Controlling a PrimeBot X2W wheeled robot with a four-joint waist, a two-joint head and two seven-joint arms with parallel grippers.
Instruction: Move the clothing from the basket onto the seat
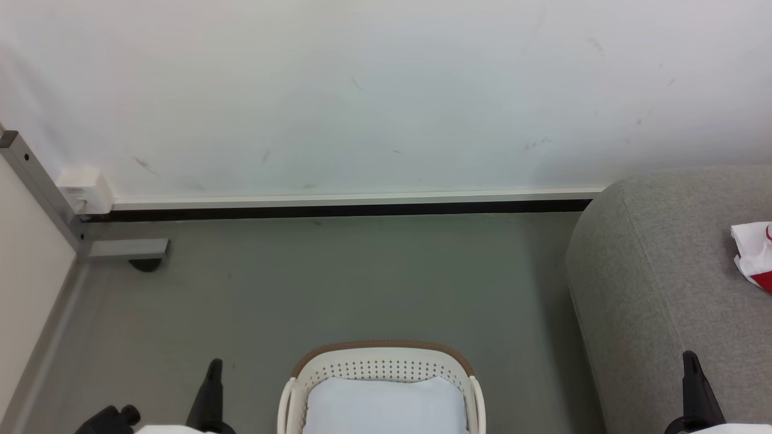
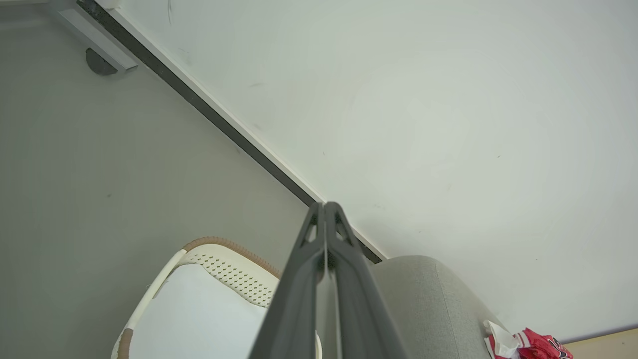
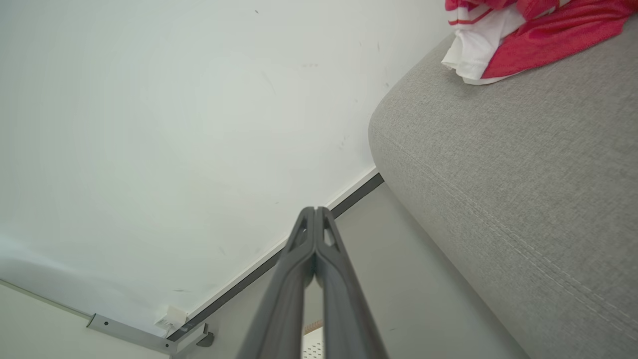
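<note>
Your left gripper (image 2: 325, 208) is clenched, its two dark fingers pressed tip to tip. In the head view it sits at the lower left, above the grey floor (image 1: 362, 283) and just left of the basket (image 1: 381, 346). Your right gripper (image 3: 315, 212) is likewise clenched, fingertips meeting, and in the head view it shows at the lower right against the grey fabric of the seat (image 1: 657, 289). The basket stands upright on the floor at the bottom centre of the head view, between the two grippers, and a pale blue-white cushion (image 1: 386, 404) lies flat inside it. The clothing (image 3: 548, 37), a crumpled heap of red and white fabric with a striped cuff showing, lies on top of the seat, well apart from the basket and from both grippers. The seat stands to the right of the basket with a strip of floor between them, and its far end is near the white wall (image 1: 362, 90). A grey metal bracket (image 1: 120, 248) sits at the wall's foot on the far left.
</note>
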